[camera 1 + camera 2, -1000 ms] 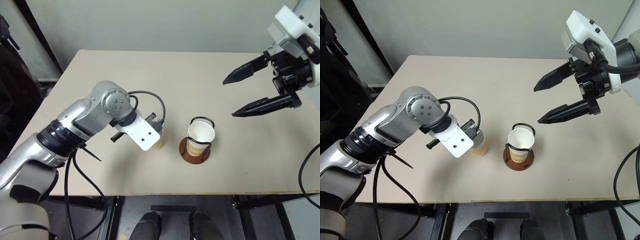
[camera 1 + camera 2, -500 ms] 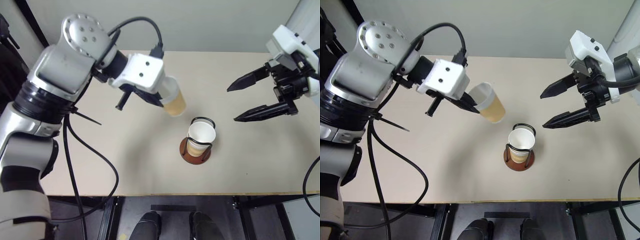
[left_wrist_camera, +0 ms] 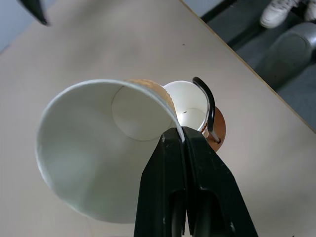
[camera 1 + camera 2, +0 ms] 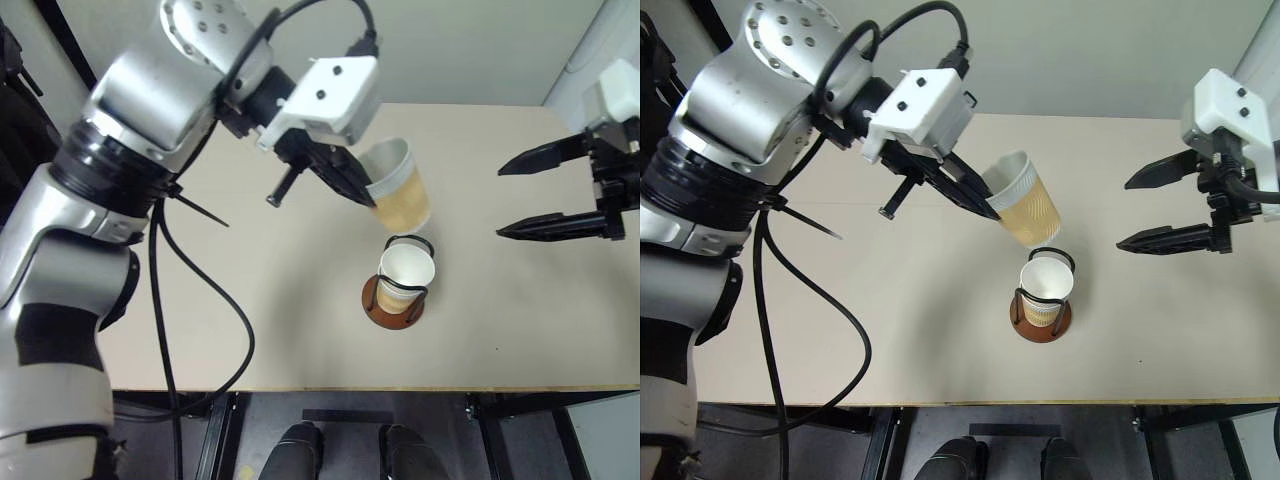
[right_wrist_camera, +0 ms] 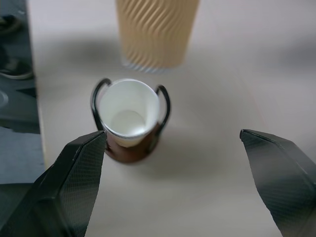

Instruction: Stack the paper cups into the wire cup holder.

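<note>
Left eye view: one cup up in the air, one cup in the holder.
Near the front edge of the desk [image 4: 250, 340], with bare desk all around, the wire cup holder [image 4: 392, 300] holds a paper cup [image 4: 405, 271]. Just behind and above, the left tool [image 4: 368, 197] pinches a tilted cup [image 4: 400, 186] by its rim. Off to the right, well apart, the right tool [image 4: 512, 201] is wide and holds nothing.

1 tan ribbed paper cup [image 4: 400, 187] hangs tilted above the black-wire, brown-based cup holder [image 4: 393, 300], which holds another upright cup [image 4: 405, 274].
</note>
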